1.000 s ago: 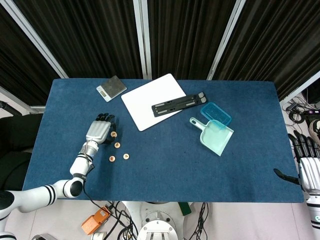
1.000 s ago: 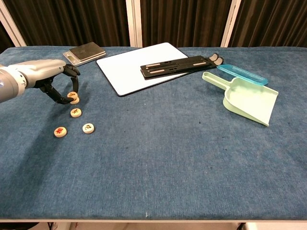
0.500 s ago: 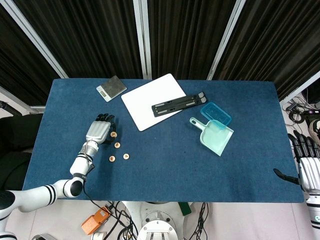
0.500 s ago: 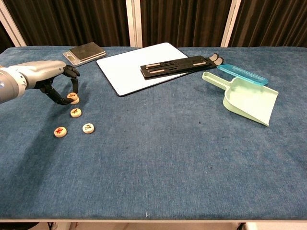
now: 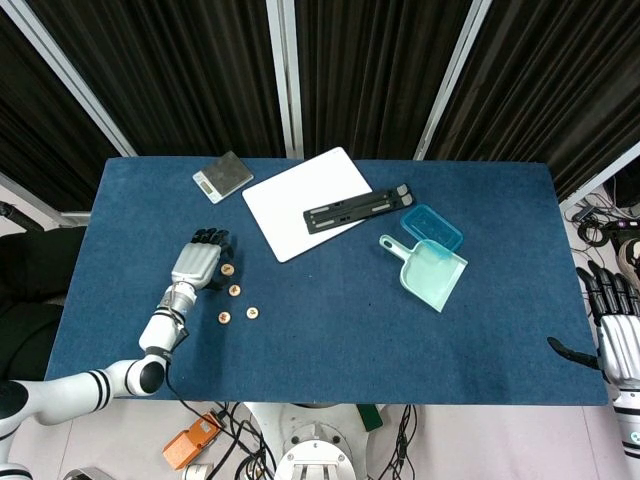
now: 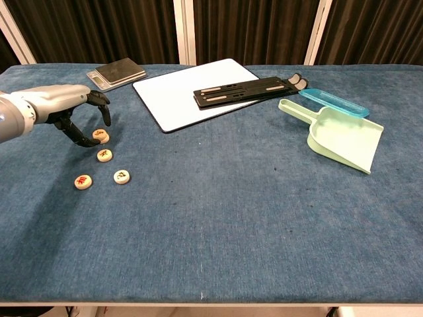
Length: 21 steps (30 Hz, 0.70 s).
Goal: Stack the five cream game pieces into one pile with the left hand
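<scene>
- Chest view: left robot hand (image 6: pixel 78 117), fingers spread and holding nothing, hovers beside the started pile (image 6: pixel 100 136).
- Next, I'd guess: fetch the nearest piece (image 6: pixel 104 155).

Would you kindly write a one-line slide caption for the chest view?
Left hand open beside the farthest game piece; three other pieces lie apart, unstacked.
</scene>
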Tool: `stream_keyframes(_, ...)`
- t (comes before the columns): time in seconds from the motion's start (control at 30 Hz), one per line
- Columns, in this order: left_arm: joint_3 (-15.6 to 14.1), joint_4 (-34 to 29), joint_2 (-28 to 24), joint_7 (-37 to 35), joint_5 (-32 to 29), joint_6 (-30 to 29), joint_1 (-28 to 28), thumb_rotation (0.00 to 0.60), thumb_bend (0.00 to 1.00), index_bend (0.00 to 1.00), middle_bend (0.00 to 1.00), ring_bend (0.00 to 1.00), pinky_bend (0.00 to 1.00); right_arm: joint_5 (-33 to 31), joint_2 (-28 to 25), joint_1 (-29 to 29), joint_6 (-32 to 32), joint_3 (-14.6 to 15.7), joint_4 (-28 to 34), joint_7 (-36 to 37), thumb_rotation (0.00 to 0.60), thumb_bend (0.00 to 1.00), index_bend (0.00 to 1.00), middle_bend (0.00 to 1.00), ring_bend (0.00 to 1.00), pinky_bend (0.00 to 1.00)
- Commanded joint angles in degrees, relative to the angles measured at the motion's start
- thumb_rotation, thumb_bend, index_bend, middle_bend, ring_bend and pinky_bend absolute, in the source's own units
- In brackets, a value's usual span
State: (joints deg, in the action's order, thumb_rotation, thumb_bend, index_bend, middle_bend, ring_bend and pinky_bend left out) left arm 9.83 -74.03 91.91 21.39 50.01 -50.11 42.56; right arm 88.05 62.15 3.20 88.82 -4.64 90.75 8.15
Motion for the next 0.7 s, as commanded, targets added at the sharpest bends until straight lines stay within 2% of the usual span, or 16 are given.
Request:
stream_keyframes(0.03, 0.11, -1.62, -0.96, -0.75, 1.44, -1.77, -0.71, 0.600, 0.29, 0.35, 0.06, 0.00, 0.00, 0.04, -0.02, 0.04, 0.00, -0.04, -0.03, 0.07, 0.600, 0.16, 0.00, 0.00, 0.00, 0.00)
stream_keyframes(0.2, -1.50, -6.98, -3.90, -2.34, 8.18, -5.96, -2.63, 0.600, 0.29, 0.35, 0.06, 0.00, 0.00, 0.23, 0.15, 0.19, -0.09, -0.05, -0.17, 0.21, 0.600, 0.16, 0.00, 0.00, 0.00, 0.00)
stream_keyframes(0.4, -4.14, -9.25, -4.52, -3.60, 14.41, -6.85, -3.47, 0.600, 0.29, 0.39, 0.06, 0.00, 0.00, 0.52, 0.46, 0.13, 0.05, 0.13, -0.44, 0.41, 0.600, 0.16, 0.00, 0.00, 0.00, 0.00)
stream_keyframes(0.7, -5.40, -7.37, -2.24, -1.55, 14.60, -5.15, -3.25, 0.600, 0.29, 0.39, 0.06, 0.00, 0.00, 0.57, 0.31, -0.66, 1.21, 0.26, -0.49, 0.76, 0.600, 0.16, 0.00, 0.00, 0.00, 0.00)
